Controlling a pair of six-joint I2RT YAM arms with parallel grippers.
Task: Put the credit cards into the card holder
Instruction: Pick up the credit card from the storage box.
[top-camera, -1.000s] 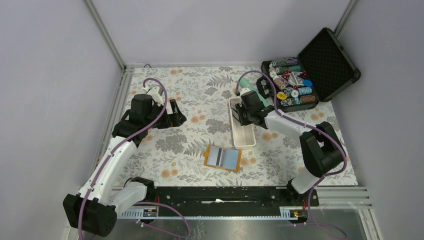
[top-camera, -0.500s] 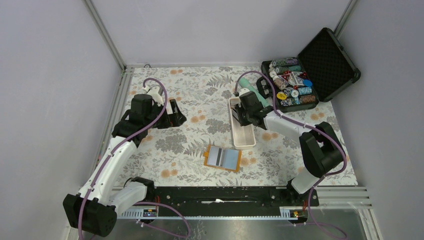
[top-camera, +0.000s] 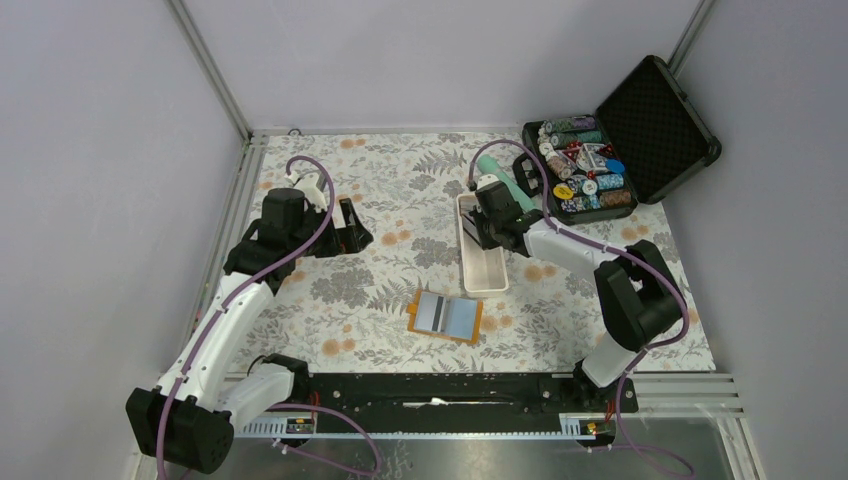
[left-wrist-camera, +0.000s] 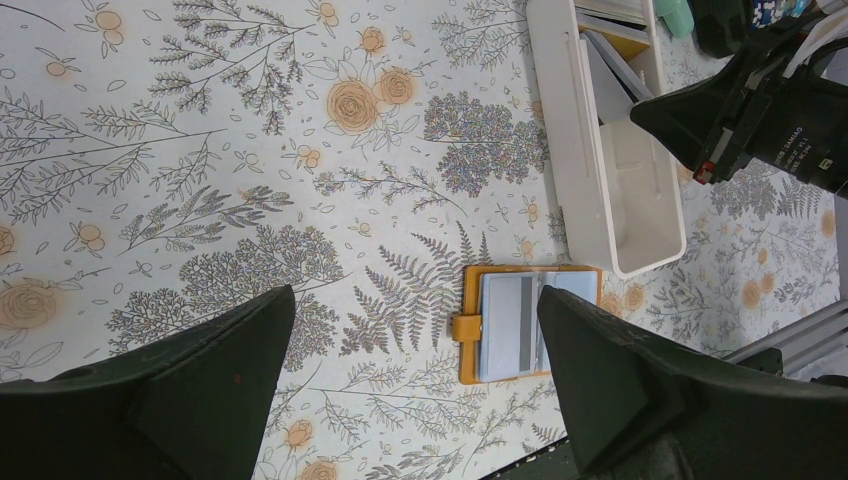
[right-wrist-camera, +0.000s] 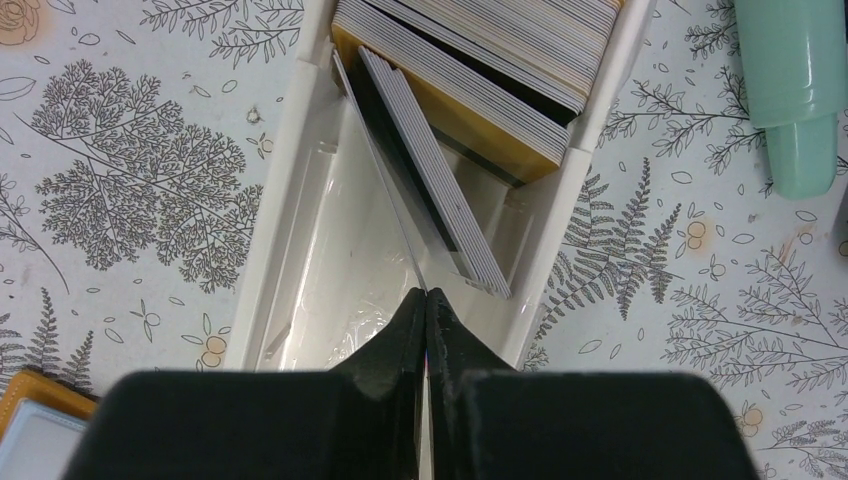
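Observation:
The credit cards (right-wrist-camera: 478, 62) stand packed on edge at the far end of a long white tray (right-wrist-camera: 268, 272), and a few lean forward (right-wrist-camera: 430, 170). My right gripper (right-wrist-camera: 427, 295) reaches down into the tray (top-camera: 486, 284) and is shut on one thin credit card (right-wrist-camera: 375, 160), seen edge-on between the fingers. The card holder (top-camera: 445, 315) lies open on the floral cloth just in front of the tray, orange with light blue pockets, a grey striped card in its left pocket (left-wrist-camera: 520, 322). My left gripper (left-wrist-camera: 415, 300) hangs open and empty, high over the table's left (top-camera: 350, 228).
An open black case of poker chips (top-camera: 600, 150) stands at the back right. A mint green tube (right-wrist-camera: 795, 90) lies just right of the tray's far end. The table's metal rail (top-camera: 430, 390) runs along the near edge.
My right gripper's fingers have closed on a card in the tray. The left arm and the card holder have not moved.

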